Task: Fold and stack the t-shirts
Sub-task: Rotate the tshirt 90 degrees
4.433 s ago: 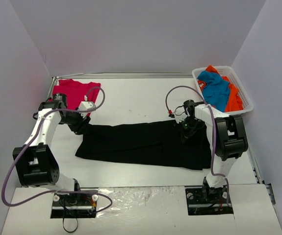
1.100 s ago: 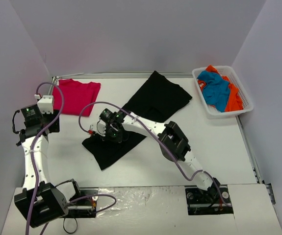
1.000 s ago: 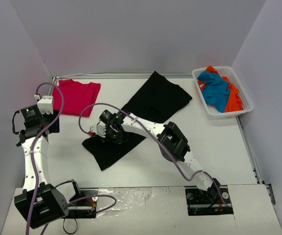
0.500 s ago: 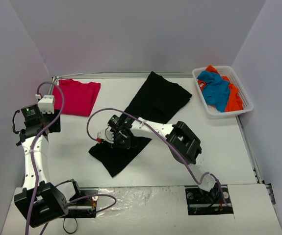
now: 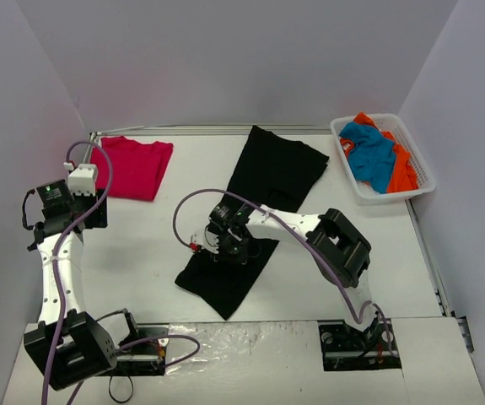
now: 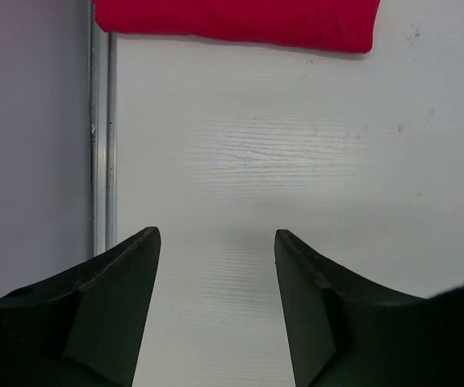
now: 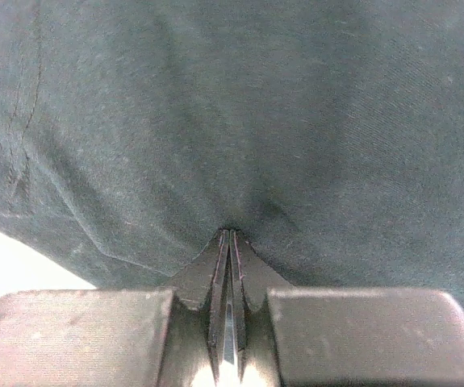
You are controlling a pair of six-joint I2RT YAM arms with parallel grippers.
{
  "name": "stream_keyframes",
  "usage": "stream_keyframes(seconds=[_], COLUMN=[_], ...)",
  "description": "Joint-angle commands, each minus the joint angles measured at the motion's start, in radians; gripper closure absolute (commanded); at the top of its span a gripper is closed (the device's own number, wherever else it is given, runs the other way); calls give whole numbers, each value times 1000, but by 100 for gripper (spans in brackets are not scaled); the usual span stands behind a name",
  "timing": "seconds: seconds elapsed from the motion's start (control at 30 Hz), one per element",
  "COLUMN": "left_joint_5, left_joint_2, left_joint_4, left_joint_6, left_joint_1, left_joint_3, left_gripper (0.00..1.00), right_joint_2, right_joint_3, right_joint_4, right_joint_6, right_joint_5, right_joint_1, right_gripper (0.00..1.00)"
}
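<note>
The large black t-shirt (image 5: pixel 263 190) lies as a long folded strip running from the back centre to the front of the table. My right gripper (image 5: pixel 230 244) sits low on its near part. In the right wrist view the jaws (image 7: pixel 229 235) are pressed together, pinching the black cloth (image 7: pixel 296 121), which puckers at the tips. The crimson-red t-shirt (image 5: pixel 132 166) lies folded at the back left and shows at the top of the left wrist view (image 6: pixel 240 18). My left gripper (image 5: pixel 61 211) is open and empty (image 6: pixel 215 242) over bare table near the left wall.
A white basket (image 5: pixel 423 181) at the back right holds a blue shirt (image 5: pixel 370 152) and an orange one (image 5: pixel 404 169). A metal rail (image 6: pixel 100 137) runs along the table's left edge by the grey wall. The right arm reaches across the table's middle.
My right gripper has dragged the near end of the black shirt toward the front and right, so the strip lies straighter. The left arm has stayed still since a second ago.
</note>
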Motion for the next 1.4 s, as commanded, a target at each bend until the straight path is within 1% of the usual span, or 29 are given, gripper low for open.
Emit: stream_keyframes(seconds=[0.0, 0.27, 0.43, 0.53, 0.63, 0.67, 0.77, 0.8, 0.87, 1.03, 1.13, 1.2, 1.23, 1.3, 1.33, 1.37], left_joint_5=[37, 69, 88, 98, 101, 101, 104, 106, 109, 114, 118, 120, 124, 132, 140, 152], left_joint_2=[-11, 6, 15, 20, 23, 23, 26, 27, 27, 26, 29, 37, 38, 40, 38, 35], left_joint_4=[-6, -14, -17, -14, -12, -12, -14, -14, -15, -18, -17, -18, -20, -21, -21, -18], left_joint_6=[9, 17, 18, 21, 26, 26, 28, 28, 29, 32, 34, 32, 35, 47, 51, 54], left_joint_1=[5, 5, 5, 5, 4, 5, 5, 5, 5, 5, 5, 5, 5, 4, 4, 4], left_joint_3=[8, 11, 14, 11, 8, 7, 5, 5, 5, 4, 4, 5, 8, 8, 8, 2], left_gripper=[43, 43, 43, 43, 42, 43, 43, 43, 43, 42, 42, 42, 42, 42, 42, 42], right_joint_2=[121, 69, 47, 20, -11, -19, -35, -35, -32, -32, -13, 35, 59, 156, 191, 260], right_joint_3=[-168, -194, -206, -173, -90, -33, 50, 100, 150, 303, 366, 400, 450, 522, 568, 660], right_joint_4=[-306, -369, -438, -527, -603, -624, -662, -668, -667, -613, -546, -506, -492, -477, -479, -481], right_joint_6=[-10, -40, -64, -92, -119, -130, -148, -150, -152, -133, -77, -41, -17, 17, 31, 49], right_joint_5=[109, 151, 131, 81, 53, 27, 1, 1, 2, -15, 46, 105, 137, 166, 188, 204], right_joint_1=[-56, -257, -292, -294, -294, -294, -298, -306, -318, -399, -444, -470, -500, -531, -544, -562], right_gripper=[100, 100, 100, 100, 100, 100, 100, 100, 100, 100, 100, 100, 100, 100, 100, 100])
